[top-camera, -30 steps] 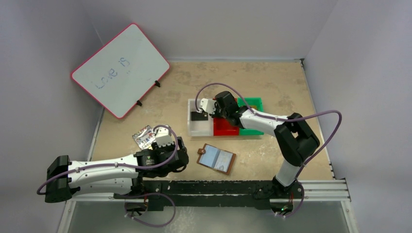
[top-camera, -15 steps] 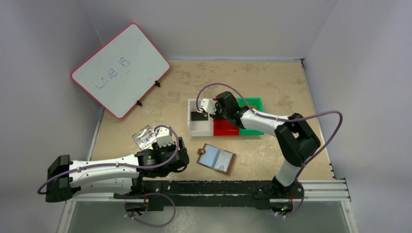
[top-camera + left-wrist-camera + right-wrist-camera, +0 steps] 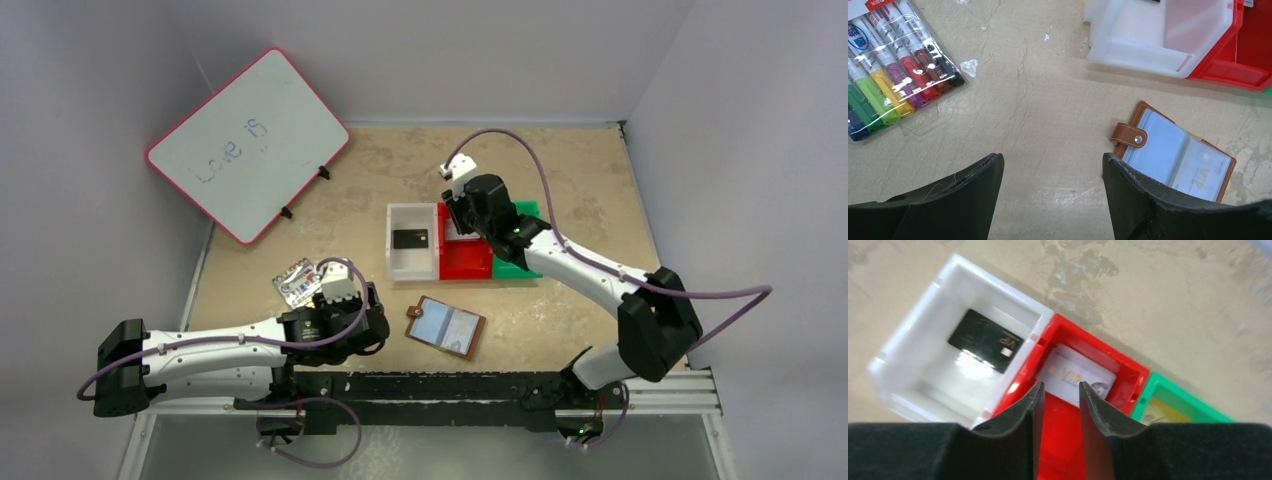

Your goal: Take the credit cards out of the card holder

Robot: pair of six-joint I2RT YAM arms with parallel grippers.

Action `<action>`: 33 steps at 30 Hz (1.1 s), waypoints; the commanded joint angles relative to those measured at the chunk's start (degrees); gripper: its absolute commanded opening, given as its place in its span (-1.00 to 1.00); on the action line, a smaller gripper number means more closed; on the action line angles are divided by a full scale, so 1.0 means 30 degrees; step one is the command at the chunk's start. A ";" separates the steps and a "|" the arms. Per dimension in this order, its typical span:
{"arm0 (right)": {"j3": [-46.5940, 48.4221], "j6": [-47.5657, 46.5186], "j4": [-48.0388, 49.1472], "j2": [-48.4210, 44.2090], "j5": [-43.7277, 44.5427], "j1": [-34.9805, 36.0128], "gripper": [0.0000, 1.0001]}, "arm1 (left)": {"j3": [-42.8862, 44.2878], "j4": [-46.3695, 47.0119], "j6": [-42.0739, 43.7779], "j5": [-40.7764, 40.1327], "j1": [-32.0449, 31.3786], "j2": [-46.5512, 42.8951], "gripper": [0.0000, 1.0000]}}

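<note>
Only wrist-seen: gold-tan card (image 3: 1162, 411), green bin (image 3: 1193, 399)

Three bins are sitting in a row mid-table. The left bin (image 3: 412, 268) is holding one card (image 3: 411, 239), the middle bin (image 3: 465, 266) another card (image 3: 1075, 375), and the right bin (image 3: 529, 208) a third card (image 3: 1160, 410). The card holder (image 3: 446, 327) is lying in front of them. The marker pack (image 3: 296, 281) is lying to its left, with the whiteboard (image 3: 248, 145) standing far behind.

"VIP" is printed on the black card (image 3: 986, 340) in the white bin (image 3: 913, 335), on the grey card (image 3: 1075, 375) in the red bin (image 3: 1098, 342), and on the sleeved card (image 3: 1200, 172) in the holder (image 3: 1129, 135). Handwriting on the whiteboard (image 3: 250, 140) reads roughly "Love is".
</note>
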 commanded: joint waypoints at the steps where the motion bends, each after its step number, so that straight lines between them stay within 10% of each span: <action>1: 0.0179 0.8465 -0.2530 0.0174 0.0377 -0.0095 -0.44 | 0.0408 -0.0097 -0.0259 -0.0916 -0.0059 -0.0184 0.43; 33: 0.2773 1.2474 -0.3204 0.6688 0.4293 -0.0283 -0.58 | 0.1089 -0.1608 -0.0810 -0.1566 -0.0059 -0.0782 0.42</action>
